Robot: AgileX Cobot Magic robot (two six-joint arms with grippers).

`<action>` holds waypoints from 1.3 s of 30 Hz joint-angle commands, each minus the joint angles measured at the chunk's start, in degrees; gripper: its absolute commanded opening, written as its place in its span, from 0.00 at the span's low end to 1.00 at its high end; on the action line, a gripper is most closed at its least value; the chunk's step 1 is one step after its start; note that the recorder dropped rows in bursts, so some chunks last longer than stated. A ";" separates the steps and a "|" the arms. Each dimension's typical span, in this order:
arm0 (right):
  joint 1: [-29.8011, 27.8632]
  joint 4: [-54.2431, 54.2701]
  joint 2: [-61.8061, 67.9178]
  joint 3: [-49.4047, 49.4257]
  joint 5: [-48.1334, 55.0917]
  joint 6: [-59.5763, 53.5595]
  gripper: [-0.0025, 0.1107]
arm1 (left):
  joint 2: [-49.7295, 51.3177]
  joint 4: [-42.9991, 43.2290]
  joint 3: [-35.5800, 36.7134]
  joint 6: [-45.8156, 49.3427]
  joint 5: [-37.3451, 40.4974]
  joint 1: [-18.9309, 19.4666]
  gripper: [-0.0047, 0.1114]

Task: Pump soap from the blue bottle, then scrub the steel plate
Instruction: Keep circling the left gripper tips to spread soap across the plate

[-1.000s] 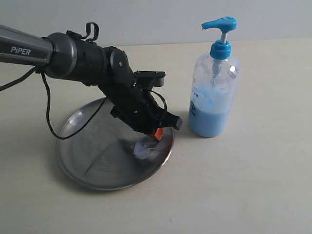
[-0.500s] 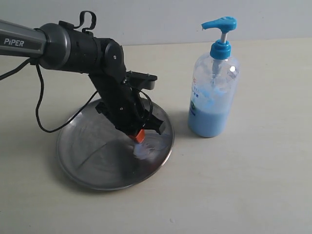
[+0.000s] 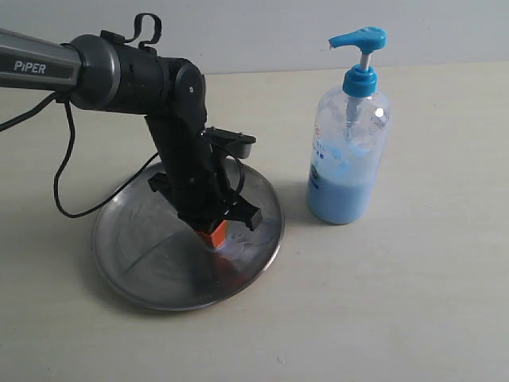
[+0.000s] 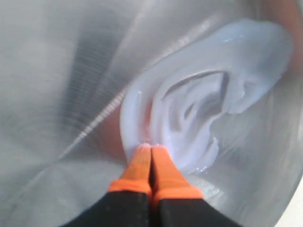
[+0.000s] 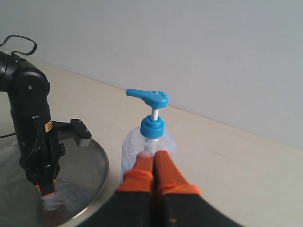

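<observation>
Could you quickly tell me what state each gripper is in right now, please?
Left gripper: shut, empty, touching the soap.
Right gripper: shut, empty.

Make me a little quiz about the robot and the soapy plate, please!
1. True or false: the left gripper has its orange tips pressed together, down at the soap smeared on the steel plate.
2. Where is the blue bottle? A) on the plate B) upright on the table beside the plate C) lying on its side
3. Fill in: the right gripper is ____ and holds nothing.
Key: 1 true; 2 B; 3 shut.
</observation>
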 commanded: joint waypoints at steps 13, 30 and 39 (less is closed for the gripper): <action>-0.21 0.10 -0.13 0.31 -0.67 0.25 0.02 | 0.73 -10.29 0.00 4.59 -2.31 0.16 0.04; -0.21 0.10 -0.13 0.31 -0.67 0.25 0.02 | 3.85 -16.90 0.00 6.04 -11.76 0.16 0.04; -0.21 0.09 -0.13 0.31 -0.78 0.25 0.02 | 3.85 0.42 0.00 -1.75 -10.77 0.16 0.04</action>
